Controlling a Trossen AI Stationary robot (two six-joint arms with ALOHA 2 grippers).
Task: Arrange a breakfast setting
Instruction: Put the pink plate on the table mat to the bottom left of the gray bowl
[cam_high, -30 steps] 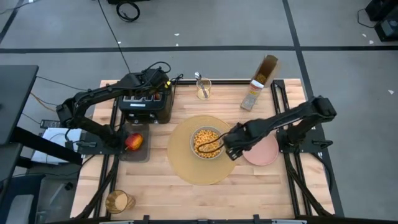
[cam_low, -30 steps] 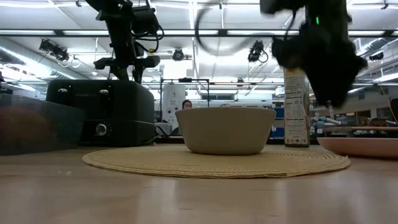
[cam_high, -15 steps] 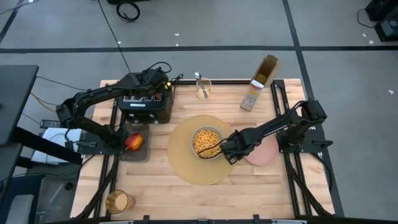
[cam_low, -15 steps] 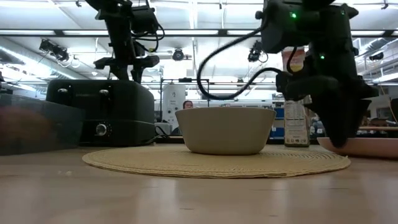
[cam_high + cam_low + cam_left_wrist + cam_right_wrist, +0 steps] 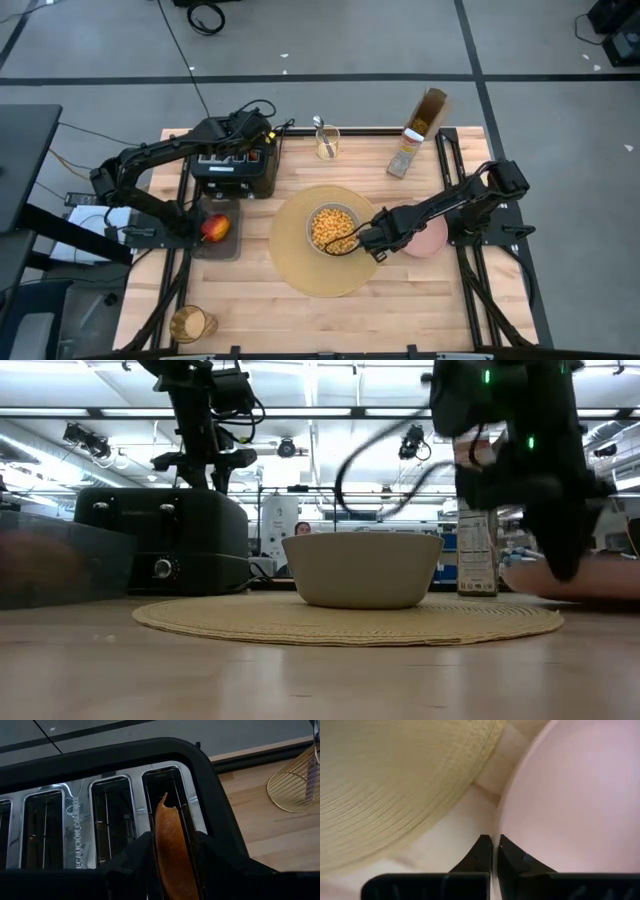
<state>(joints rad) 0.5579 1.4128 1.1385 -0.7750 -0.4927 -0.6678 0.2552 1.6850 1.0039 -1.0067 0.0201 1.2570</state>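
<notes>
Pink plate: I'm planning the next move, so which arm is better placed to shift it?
Right: the right gripper is shut on the pink plate rim; the left gripper holds toast over the toaster.

1. Blocked beside the tan placemat (image 5: 325, 240) on the pink plate (image 5: 428, 240) side: right arm low across the gap.
2. Open behind the placemat, between toaster (image 5: 235, 170) and cereal box (image 5: 418, 133), except for a small wire holder (image 5: 327, 142).
3. Bare wood in front of the placemat.

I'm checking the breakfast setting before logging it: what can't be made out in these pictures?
- Apple: low view, lost in a blurred dark shape.
- Amber glass: seen only in the high view.
- Metal spoon: not seen in the low view; it stands in the wire holder.
- Pink plate: high view, right gripper covers its edge.
</notes>
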